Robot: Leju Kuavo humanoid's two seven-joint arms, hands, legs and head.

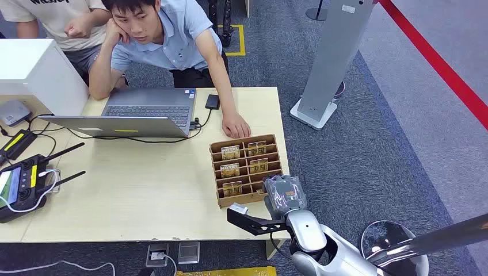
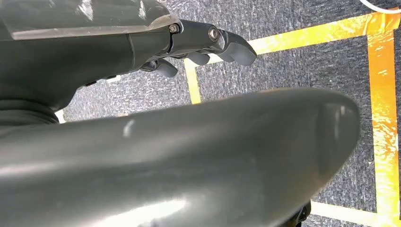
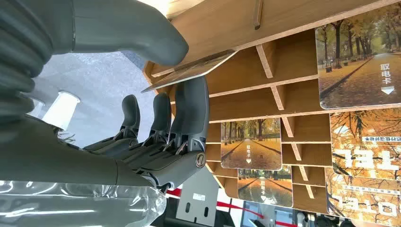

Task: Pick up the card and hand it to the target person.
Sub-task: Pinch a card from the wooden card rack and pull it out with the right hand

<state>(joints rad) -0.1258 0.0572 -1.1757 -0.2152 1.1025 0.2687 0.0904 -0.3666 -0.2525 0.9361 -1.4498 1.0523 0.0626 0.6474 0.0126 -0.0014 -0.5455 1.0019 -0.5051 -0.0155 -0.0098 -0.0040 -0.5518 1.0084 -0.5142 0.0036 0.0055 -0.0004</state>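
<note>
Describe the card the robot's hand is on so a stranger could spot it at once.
Start at the pale wooden table and find the slotted wooden card rack near its right edge. At the rack's near right corner sits the right hand. The card pinched there is tilted edge-on, while the other cards show their autumn-avenue pictures.

On the table (image 1: 144, 190), far from my fingers, an open grey laptop (image 1: 135, 112) stands with a small black device (image 1: 212, 102) beside it. A white box (image 1: 34, 72) stands at the far corner. A black controller (image 1: 26, 181) with antennas and cables lies at the opposite side from my fingers. A grey floor stand (image 1: 331, 63) rises beyond the table, and a red line (image 1: 443, 69) crosses the carpet.
</note>
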